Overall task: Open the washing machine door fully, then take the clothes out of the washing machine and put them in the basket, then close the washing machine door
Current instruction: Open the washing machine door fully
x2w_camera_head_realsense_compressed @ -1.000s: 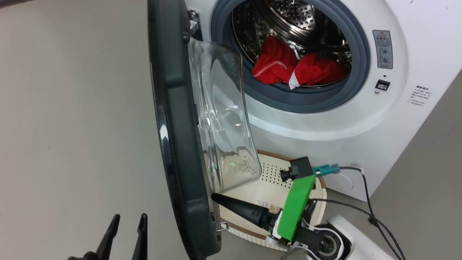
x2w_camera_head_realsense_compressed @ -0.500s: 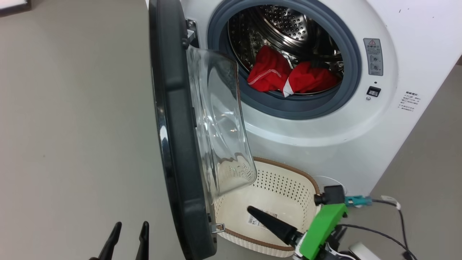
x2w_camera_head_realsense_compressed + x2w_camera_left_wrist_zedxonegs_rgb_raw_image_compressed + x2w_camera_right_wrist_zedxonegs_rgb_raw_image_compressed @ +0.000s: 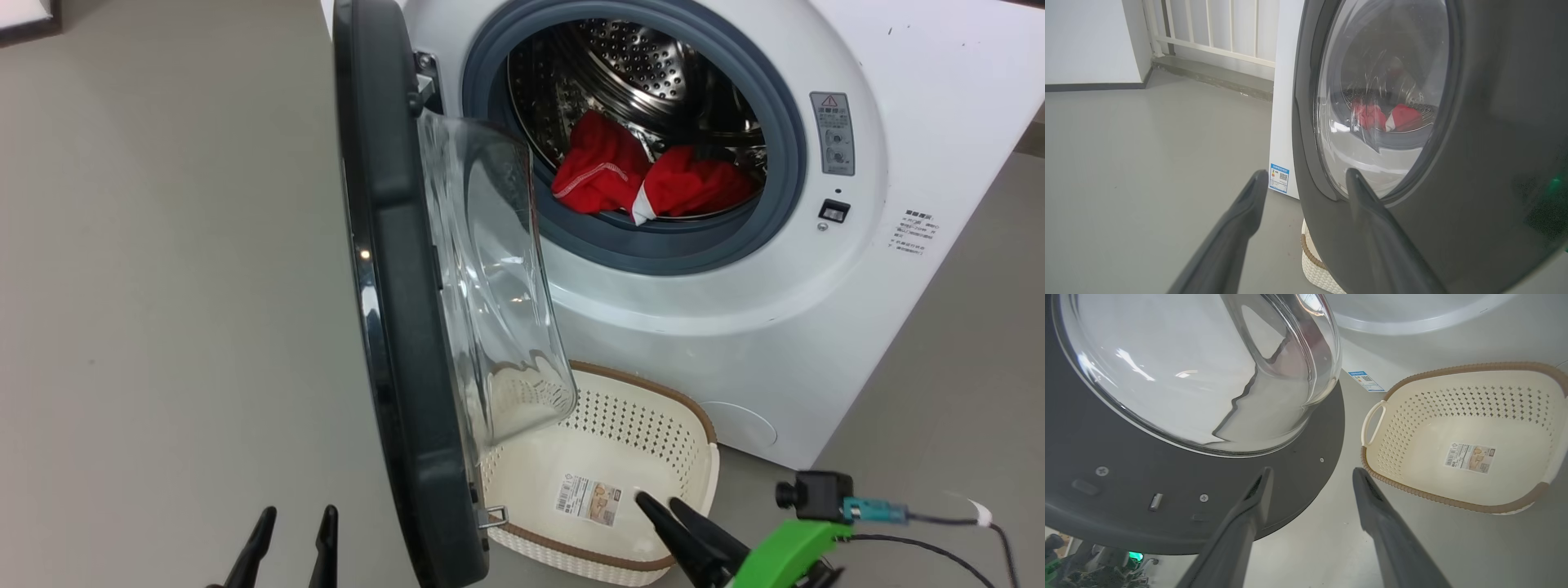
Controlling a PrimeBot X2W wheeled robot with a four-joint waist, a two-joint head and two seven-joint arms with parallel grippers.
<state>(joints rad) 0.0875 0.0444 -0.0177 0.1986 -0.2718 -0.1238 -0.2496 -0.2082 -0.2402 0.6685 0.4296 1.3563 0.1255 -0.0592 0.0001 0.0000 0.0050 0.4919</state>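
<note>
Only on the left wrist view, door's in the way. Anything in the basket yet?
Observer: No. The basket is empty apart from a barcode sticker on its bottom.
Operator: Where's the other arm?
Observer: The right gripper is open and holding nothing, its fingers near the basket's front rim.
Operator: Can it reach in?
Observer: Probably. The door is swung aside, and the clothes lie at the front of the drum with nothing across the opening.
</note>
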